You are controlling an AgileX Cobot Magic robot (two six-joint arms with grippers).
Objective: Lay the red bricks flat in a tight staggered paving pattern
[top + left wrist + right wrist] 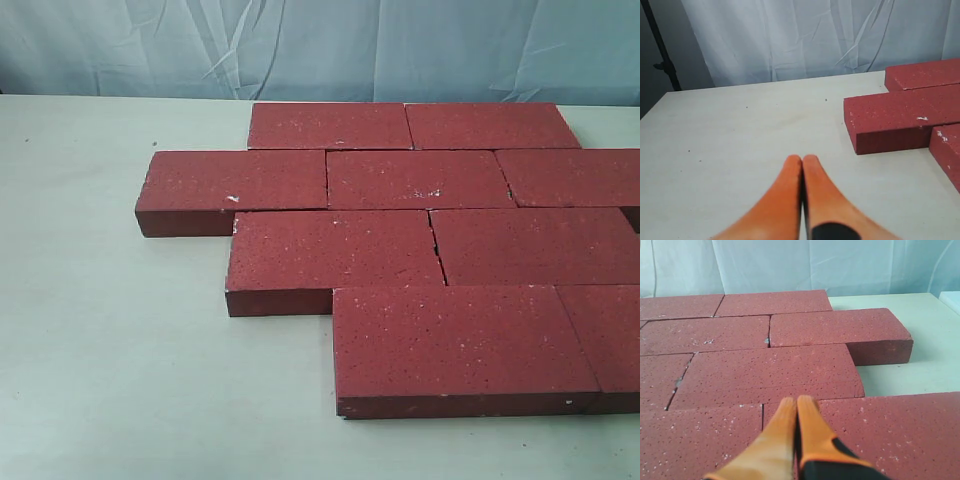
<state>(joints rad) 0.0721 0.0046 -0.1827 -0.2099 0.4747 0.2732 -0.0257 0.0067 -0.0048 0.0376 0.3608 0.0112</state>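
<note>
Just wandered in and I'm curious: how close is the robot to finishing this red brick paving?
Nearly finished, it seems. Done: the red bricks lie flat in four staggered rows, edges mostly touching. In hand: nothing; the left fingers are shut over bare table, the right fingers shut above the bricks. Left: perhaps closing the thin chipped seam in the third row from the back.

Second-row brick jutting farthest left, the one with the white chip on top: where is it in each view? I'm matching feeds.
Exterior view: jutting brick, left end of the second row from the back.
Left wrist view: jutting brick, white chip on top, beyond the shut orange fingers.
Right wrist view: not in it; that row runs off the picture.
Shared landmark: back-row left brick, in all three.
</note>
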